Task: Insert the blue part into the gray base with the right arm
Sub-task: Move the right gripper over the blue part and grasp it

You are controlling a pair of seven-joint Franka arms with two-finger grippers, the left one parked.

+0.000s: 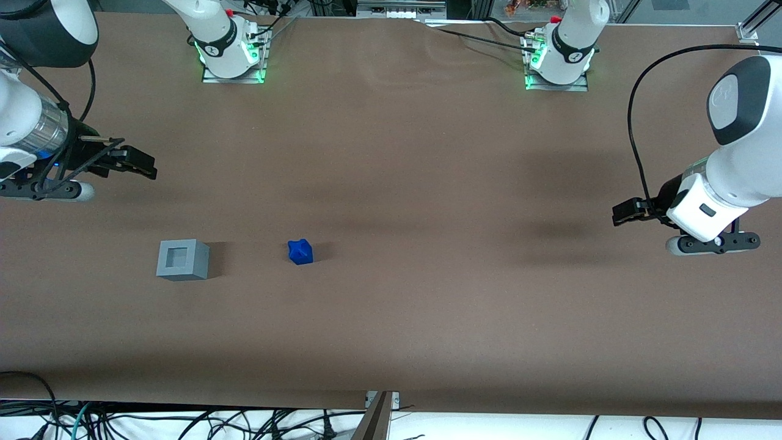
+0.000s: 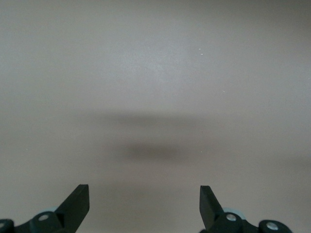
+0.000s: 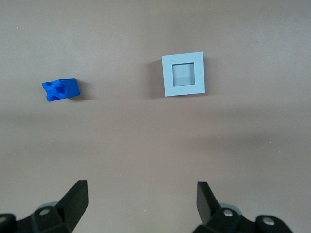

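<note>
**Blue part: reach and grasp come first**

The blue part (image 1: pixel 300 251) lies on the brown worktop (image 1: pixel 427 183), well apart from the gray base (image 1: pixel 182 260), toward the parked arm's end of the worktop from it. It seems to lie on its side, not upright. The gray base stands with its square socket facing up and empty.

My gripper (image 1: pixel 131 164) hangs above the worktop, farther from the front camera than both things, and holds nothing. My fingers (image 3: pixel 75 201) are spread wide.

I judge that the step in hand is the approach to the blue part. To do it well, I should come straight down over it, turn my wrist so the fingers close on its flat sides, and grip low. Its knobby end could slip, and a tilted grasp will make the insertion difficult.
</note>
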